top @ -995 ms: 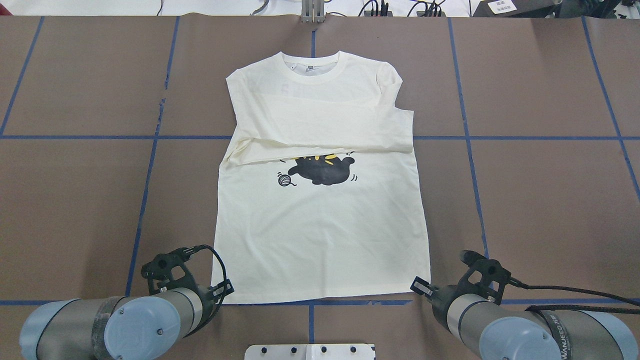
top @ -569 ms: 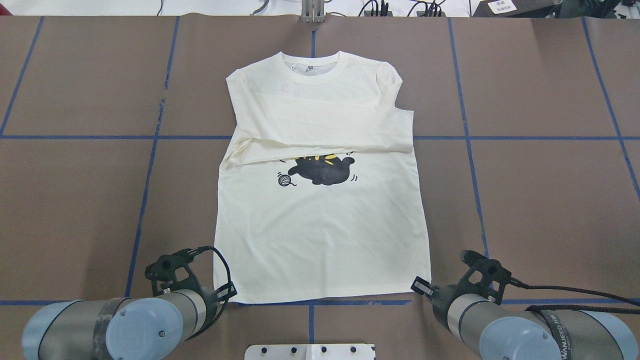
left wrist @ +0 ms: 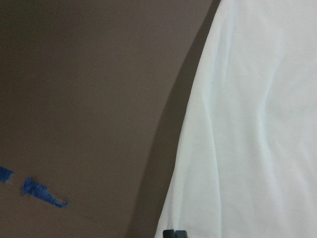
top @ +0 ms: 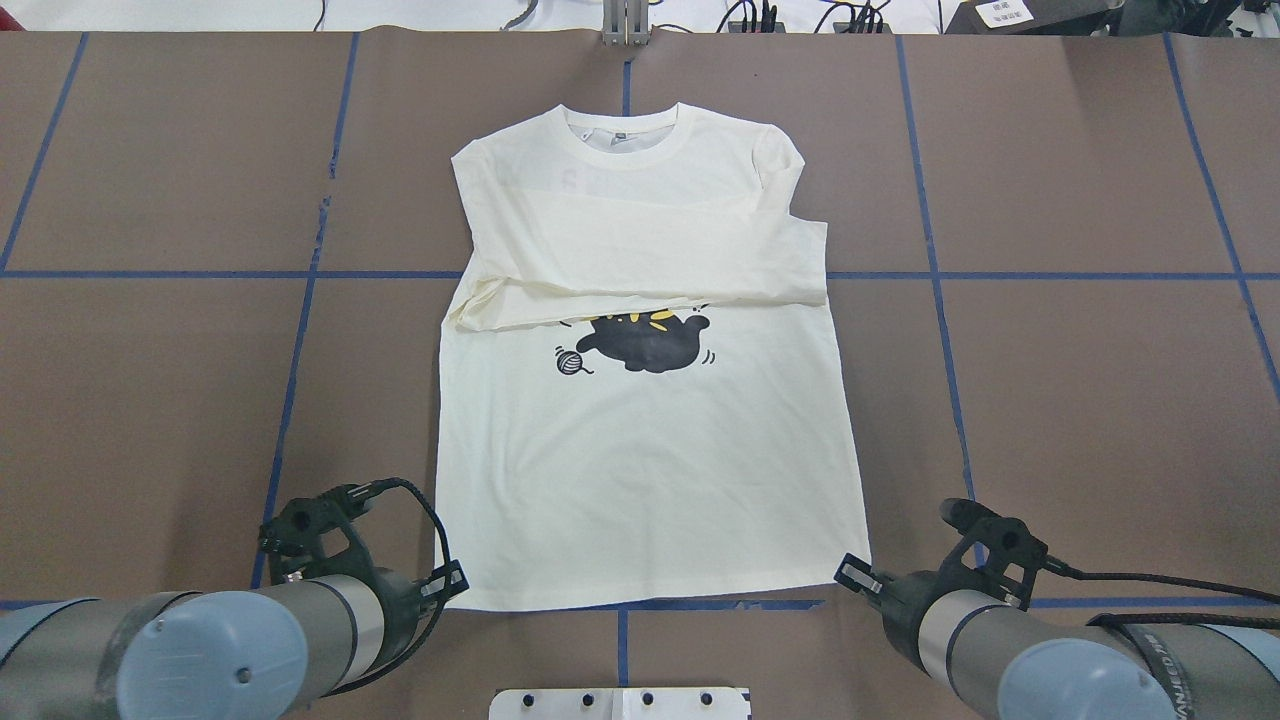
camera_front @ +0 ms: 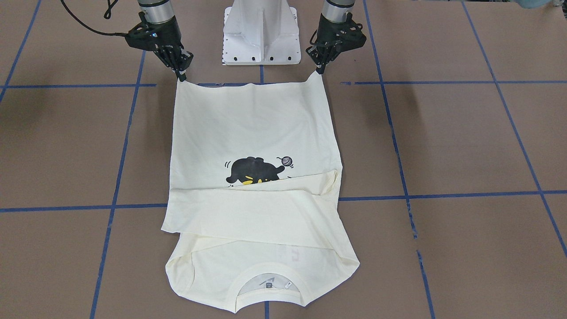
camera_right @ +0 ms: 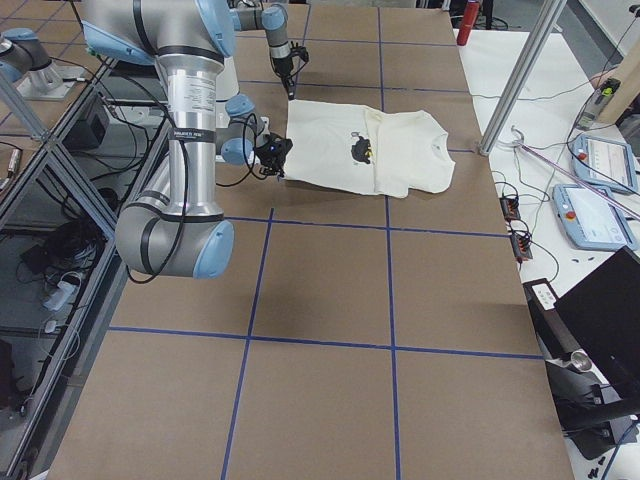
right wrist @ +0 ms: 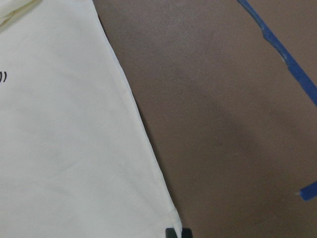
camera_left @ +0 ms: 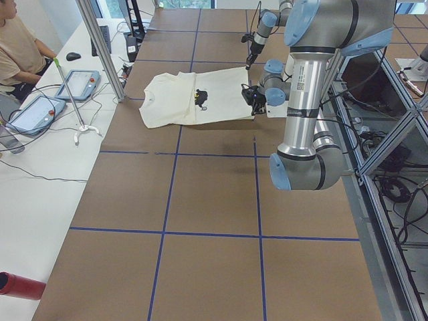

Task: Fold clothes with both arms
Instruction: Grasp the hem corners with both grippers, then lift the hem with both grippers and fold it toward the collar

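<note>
the shirt is lying flat in the middle of the table, print side up. its collar is pointing away from the robot and its hem is lying nearest to it. the sleeves are lying folded across the chest and are covering the top of the black cat print. this is making the body one narrow rectangle, ready for a fold along its length.

the left gripper is closing narrowly on one hem corner, and the cloth there is rising to a small peak at the fingertips. the right gripper is pinching the other hem corner in the same narrow way, low at the table. both wrist cameras are showing the shirt edge running right up to the dark fingertips.

i am judging that the two arms are holding both corners together so that the hem is staying straight and the cloth is not twisting when it is carried over toward the collar. the white base is standing between the arms, just behind the hem.
</note>
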`<control>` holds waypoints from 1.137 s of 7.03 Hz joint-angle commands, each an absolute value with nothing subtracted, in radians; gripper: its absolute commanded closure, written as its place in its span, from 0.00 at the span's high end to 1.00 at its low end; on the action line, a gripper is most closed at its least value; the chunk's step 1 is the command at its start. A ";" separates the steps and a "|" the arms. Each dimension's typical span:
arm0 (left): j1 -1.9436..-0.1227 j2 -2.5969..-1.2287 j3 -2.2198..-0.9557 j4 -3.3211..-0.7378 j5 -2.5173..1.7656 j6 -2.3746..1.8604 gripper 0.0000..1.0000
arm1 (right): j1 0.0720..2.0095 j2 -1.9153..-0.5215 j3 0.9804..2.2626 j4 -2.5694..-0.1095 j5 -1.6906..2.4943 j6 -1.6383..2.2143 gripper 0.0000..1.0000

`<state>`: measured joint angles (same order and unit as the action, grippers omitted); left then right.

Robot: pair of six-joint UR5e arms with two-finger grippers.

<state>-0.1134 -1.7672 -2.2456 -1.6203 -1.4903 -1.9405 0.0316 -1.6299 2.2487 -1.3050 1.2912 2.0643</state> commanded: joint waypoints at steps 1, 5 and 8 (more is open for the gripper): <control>-0.107 -1.755 -2.362 -1.510 -1.505 -1.939 0.00 | -0.029 -1.700 2.376 -1.305 1.289 2.068 0.00; -0.138 -1.747 -2.436 -1.509 -1.537 -1.888 0.00 | 0.035 -1.789 2.507 -1.305 1.290 2.045 0.00; -0.424 -1.964 -2.225 -1.514 -1.561 -1.659 0.00 | 0.387 -1.494 2.263 -1.307 1.511 1.798 0.00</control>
